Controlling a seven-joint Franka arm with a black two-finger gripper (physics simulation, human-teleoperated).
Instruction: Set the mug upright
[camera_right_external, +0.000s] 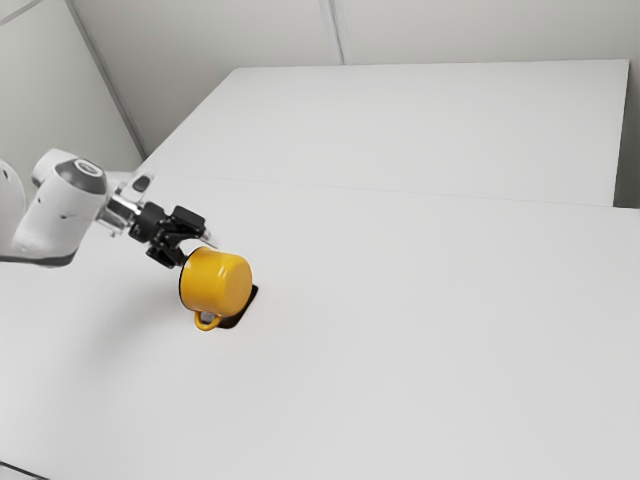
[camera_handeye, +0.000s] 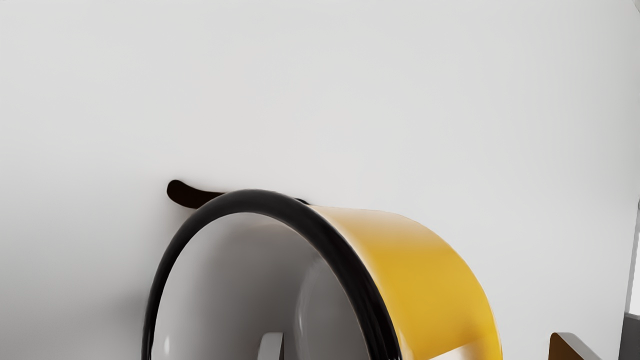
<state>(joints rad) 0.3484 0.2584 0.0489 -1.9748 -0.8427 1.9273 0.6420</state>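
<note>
Yellow mug (camera_right_external: 215, 283) tipped on its side, well in from worktop (camera_right_external: 400, 330)'s visible edges.
Gripper (camera_right_external: 196, 250) left unclenched, one finger (camera_handeye: 272, 347) seen at mug's mouth, one outside.

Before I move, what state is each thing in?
Yellow mug with black rim: on its side, mouth toward the tool.
Black two-finger tool: open, one finger at the mug's mouth, the other outside its wall.
Flat dark patch: partly hidden behind the mug; object or shadow, I cannot tell.
</note>
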